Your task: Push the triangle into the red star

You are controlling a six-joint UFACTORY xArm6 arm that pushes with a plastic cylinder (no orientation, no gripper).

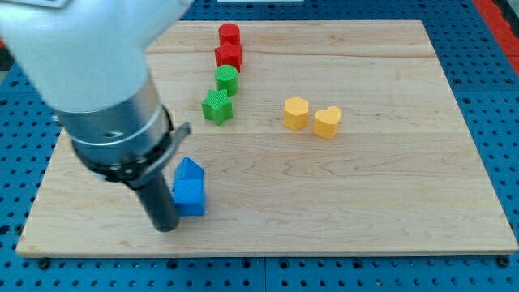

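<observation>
A blue triangle block point(189, 169) lies at the view's lower left of the wooden board point(365, 186), touching a blue cube point(190, 198) just below it. The red star point(229, 55) sits near the view's top, just below a red cylinder point(229, 34). My tip point(166, 229) rests on the board at the lower left side of the blue cube, very close to or touching it, and below-left of the triangle. The arm's large body hides the board's upper left part.
A green cylinder point(226, 79) and a green star point(217, 106) lie in a line between the blue blocks and the red star. A yellow hexagon point(296, 112) and a yellow heart point(327, 122) lie together right of centre.
</observation>
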